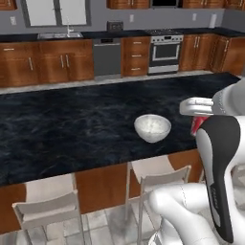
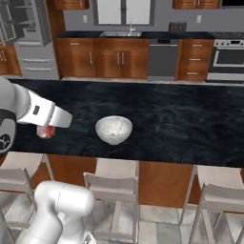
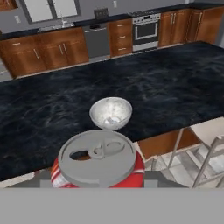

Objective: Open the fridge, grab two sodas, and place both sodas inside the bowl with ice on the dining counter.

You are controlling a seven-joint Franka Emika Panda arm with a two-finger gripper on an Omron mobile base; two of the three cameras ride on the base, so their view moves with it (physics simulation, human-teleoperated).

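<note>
A red soda (image 3: 97, 165) with a silver top sits right at the bottom of the hand view, held in my gripper (image 3: 98, 177). From the right base view the can (image 2: 45, 132) hangs under the hand (image 2: 47, 125), just over the near edge of the dining counter (image 2: 181, 124). The arm hides most of the can (image 1: 197, 123) in the left base view. The white bowl (image 1: 152, 127) (image 2: 113, 128) (image 3: 110, 112) with whitish ice stands on the black marble top, a short way beyond the can. At the far back left is the fridge (image 2: 33, 47).
Pale stools (image 1: 48, 210) (image 2: 112, 186) line the near side of the island under its edge. Behind the island run wood cabinets with a sink (image 1: 60, 34), a dishwasher (image 1: 106, 57) and a stove (image 1: 165, 50).
</note>
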